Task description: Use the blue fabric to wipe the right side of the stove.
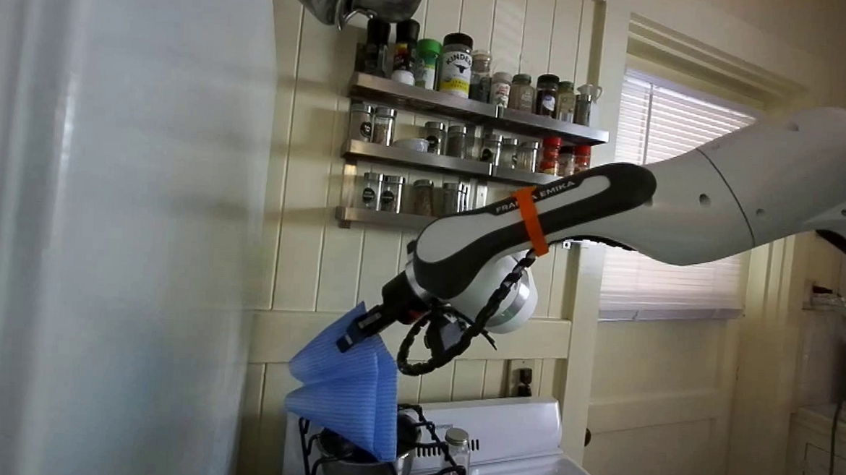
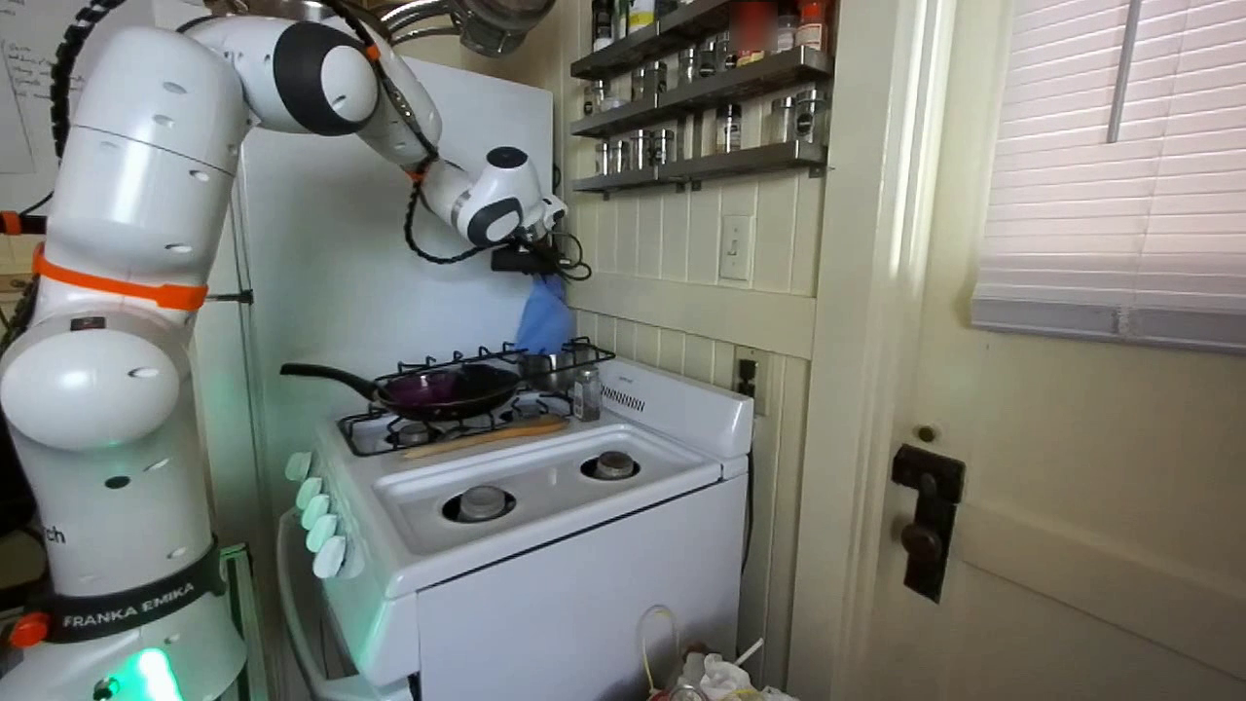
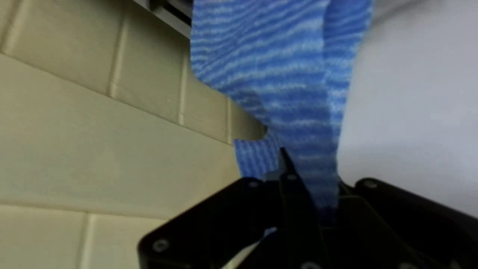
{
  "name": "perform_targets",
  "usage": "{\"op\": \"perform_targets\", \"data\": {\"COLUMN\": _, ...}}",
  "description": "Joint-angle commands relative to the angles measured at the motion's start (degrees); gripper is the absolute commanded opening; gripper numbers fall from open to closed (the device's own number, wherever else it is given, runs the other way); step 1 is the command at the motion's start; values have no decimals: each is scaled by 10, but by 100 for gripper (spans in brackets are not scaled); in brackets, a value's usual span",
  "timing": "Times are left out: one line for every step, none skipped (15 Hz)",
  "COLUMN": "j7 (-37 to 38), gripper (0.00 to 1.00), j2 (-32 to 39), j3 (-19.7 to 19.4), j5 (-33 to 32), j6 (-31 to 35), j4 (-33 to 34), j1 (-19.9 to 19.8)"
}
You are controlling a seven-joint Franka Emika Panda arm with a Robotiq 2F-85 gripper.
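Where the fingers (image 1: 362,326) meet: clenched on the blue fabric (image 1: 360,401), a creased length of it caught between them
Blue fabric: up off the stove (image 2: 579,560), over the back corner beside the tall white panel (image 2: 389,282), a fridge I suppose; it hangs in flared folds
Pot (image 1: 354,473): right by the fabric's lower corner; from where I stand I can't say whether they touch
Glass jar (image 2: 586,394): upright, close to the pot
Pan (image 2: 448,392): on the same half of the stove, nearer the knobs (image 2: 329,557), with a wooden utensil (image 2: 487,439) lying along that half's inner edge
Right side (image 2: 560,482): to my mind the half with two exposed burners (image 2: 484,502), reckoning as someone facing the knobs would; the fabric hangs well apart from it
Done: fabric picked up and, I'd judge, firmly held
Not happening now: any contact with the right side; whether that half has had a wipe already I can't tell
Left, in my judgement: bring the fabric across, press it down around the burners, rub, and lift clear
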Motion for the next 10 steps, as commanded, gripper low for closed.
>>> {"op": "perform_targets", "data": {"j7": 40, "gripper": 0, "j2": -27, "j3": -47, "j5": -18, "j6": -89, "j4": -32, "j1": -34}}
{"op": "perform_targets", "data": {"j7": 44, "gripper": 0, "j2": -28, "j3": -58, "j5": -27, "j6": -124, "j4": -34, "j1": -42}}
{"op": "perform_targets", "data": {"j7": 56, "gripper": 0, "j2": -26, "j3": -71, "j5": -37, "j6": -157, "j4": -31, "j1": -43}}
{"op": "perform_targets", "data": {"j7": 60, "gripper": 0, "j2": -23, "j3": -99, "j5": -43, "j6": -197, "j4": -22, "j1": -26}}
{"op": "perform_targets", "data": {"j7": 57, "gripper": 0, "j2": -19, "j3": -107, "j5": -50, "j6": -241, "j4": -11, "j1": -23}}
{"op": "perform_targets", "data": {"j7": 59, "gripper": 0, "j2": -15, "j3": -115, "j5": -57, "j6": -283, "j4": -1, "j1": -18}}
{"op": "perform_targets", "data": {"j7": 39, "gripper": 27, "j2": -10, "j3": -116, "j5": -50, "j6": -315, "j4": 11, "j1": -17}}
{"op": "perform_targets", "data": {"j7": 20, "gripper": 29, "j2": -8, "j3": -117, "j5": -45, "j6": -334, "j4": 17, "j1": -14}}
{"op": "perform_targets", "data": {"j7": 2, "gripper": 34, "j2": -9, "j3": -116, "j5": -38, "j6": -343, "j4": 21, "j1": -12}}
{"op": "perform_targets", "data": {"j7": -3, "gripper": 41, "j2": -13, "j3": -118, "j5": -44, "j6": -334, "j4": 20, "j1": -5}}
